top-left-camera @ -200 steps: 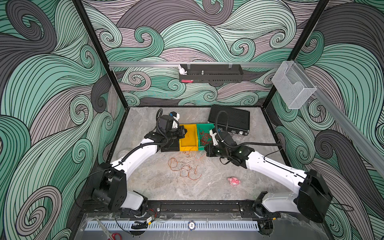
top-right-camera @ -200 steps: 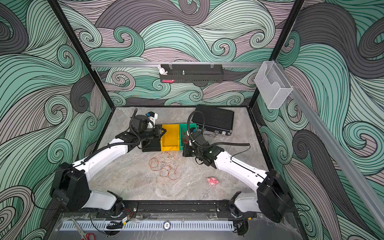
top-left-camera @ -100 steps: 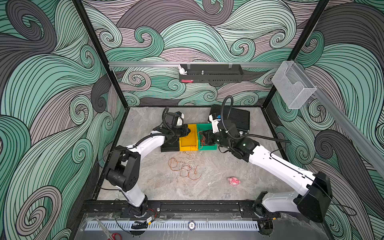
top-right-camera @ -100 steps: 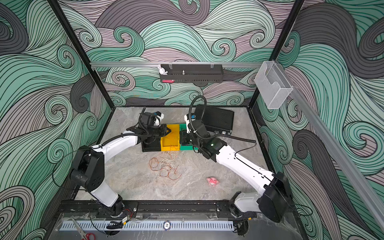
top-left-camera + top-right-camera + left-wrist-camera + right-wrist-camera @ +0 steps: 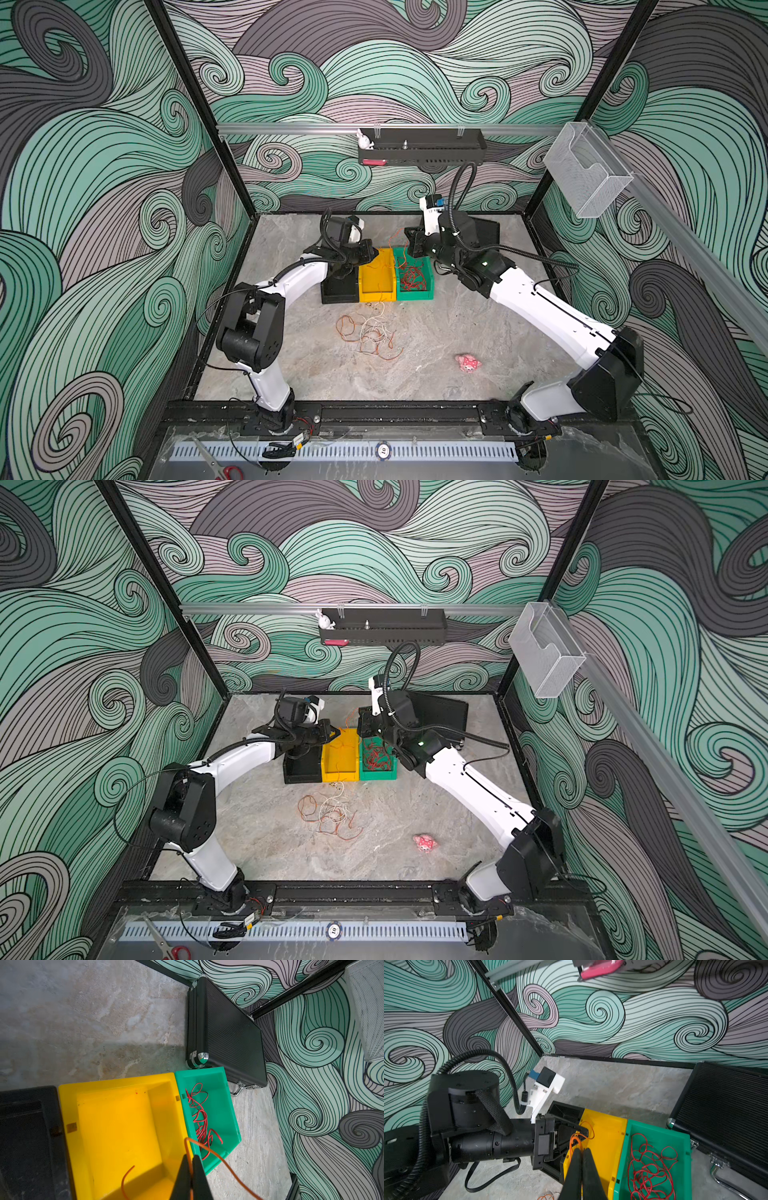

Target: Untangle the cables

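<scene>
Currently we are clenching the left fingers [image 5: 182, 1174] and the right fingers [image 5: 576, 1167] on an orange cable [image 5: 218, 1159] above the yellow bin [image 5: 116, 1126], where one orange end is curling inside. Red cables [image 5: 200, 1120] are lying coiled in the green bin [image 5: 226, 1105], which is touching the yellow bin and sitting just beside the black case [image 5: 228, 1039]. Open desk [image 5: 415, 382] is stretching toward the front rail, carrying a loose orange-and-white tangle [image 5: 370, 336] and a pink toy [image 5: 468, 363].

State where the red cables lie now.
In a top view the red cables lie inside the green bin, right of the yellow bin and in front of the black case.
</scene>
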Action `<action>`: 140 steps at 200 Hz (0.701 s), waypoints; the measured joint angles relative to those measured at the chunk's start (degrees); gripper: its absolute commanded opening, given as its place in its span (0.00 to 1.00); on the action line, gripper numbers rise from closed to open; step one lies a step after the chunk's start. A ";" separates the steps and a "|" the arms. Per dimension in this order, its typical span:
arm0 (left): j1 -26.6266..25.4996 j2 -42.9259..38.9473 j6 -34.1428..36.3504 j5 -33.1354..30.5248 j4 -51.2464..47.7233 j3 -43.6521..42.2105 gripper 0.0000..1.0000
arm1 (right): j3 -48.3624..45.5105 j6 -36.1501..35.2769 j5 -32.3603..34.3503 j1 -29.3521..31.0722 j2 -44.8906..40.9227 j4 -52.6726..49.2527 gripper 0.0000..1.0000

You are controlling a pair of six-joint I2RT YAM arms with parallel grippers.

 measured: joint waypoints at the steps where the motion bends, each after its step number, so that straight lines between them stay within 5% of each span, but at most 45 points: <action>1: 0.07 0.00 0.00 0.02 0.00 0.02 0.00 | 0.00 -0.02 -0.02 -0.11 0.00 0.09 0.00; 140: 3.52 -0.17 -0.83 4.55 0.13 2.01 0.00 | -10.54 5.62 -5.03 -3.43 0.24 5.81 0.00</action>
